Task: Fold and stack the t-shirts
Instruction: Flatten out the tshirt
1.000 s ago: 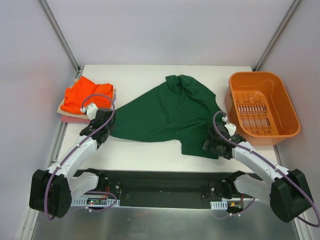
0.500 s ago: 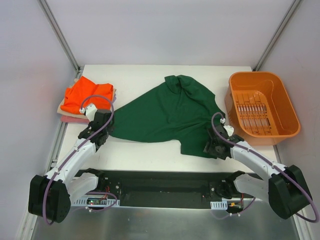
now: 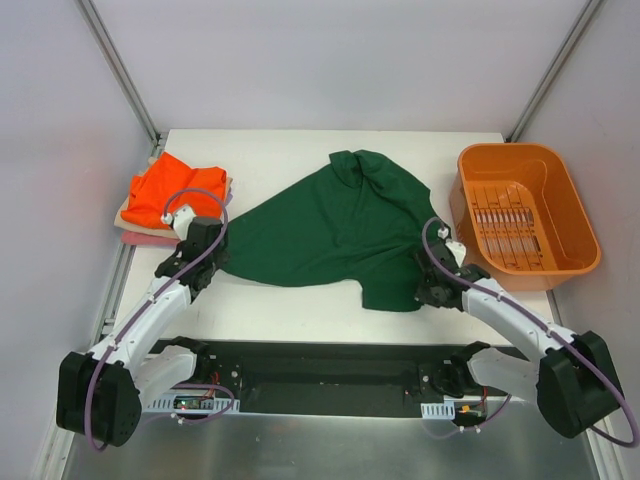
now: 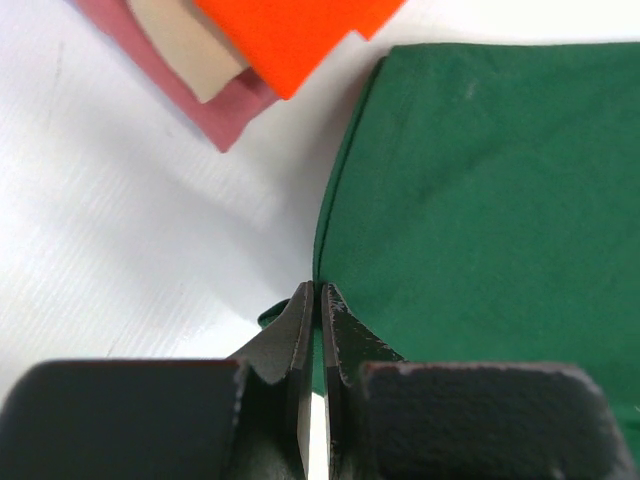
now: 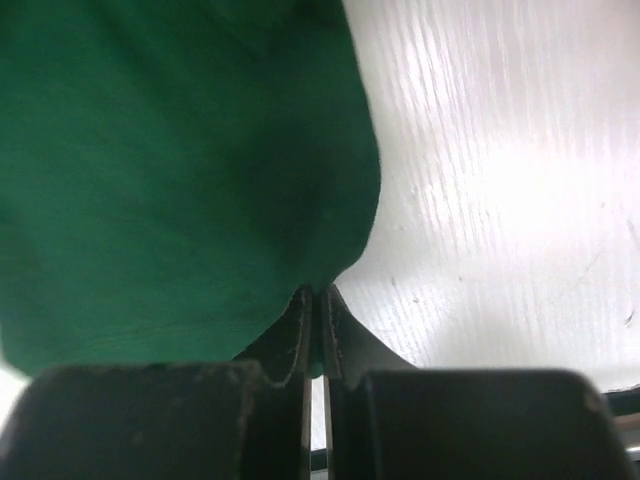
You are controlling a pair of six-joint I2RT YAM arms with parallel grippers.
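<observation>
A dark green t-shirt (image 3: 335, 232) lies spread and rumpled across the middle of the white table (image 3: 300, 150). My left gripper (image 3: 205, 262) is shut on its left corner; in the left wrist view the green t-shirt (image 4: 480, 190) has its edge pinched between the tips of the gripper (image 4: 317, 292). My right gripper (image 3: 428, 290) is shut on the shirt's right lower edge, and the right wrist view shows the cloth (image 5: 170, 170) nipped at the gripper (image 5: 318, 293). An orange t-shirt (image 3: 170, 187) tops a folded pile at the left, over cream (image 4: 180, 40) and pink (image 4: 215, 110) ones.
An orange plastic basket (image 3: 524, 215) stands at the table's right edge, close to my right arm. Grey walls close in the left, back and right sides. A black base rail (image 3: 320, 370) runs along the near edge.
My right gripper has moved slightly toward the shirt's right edge and shut on it. The left gripper has stayed shut on the left corner.
</observation>
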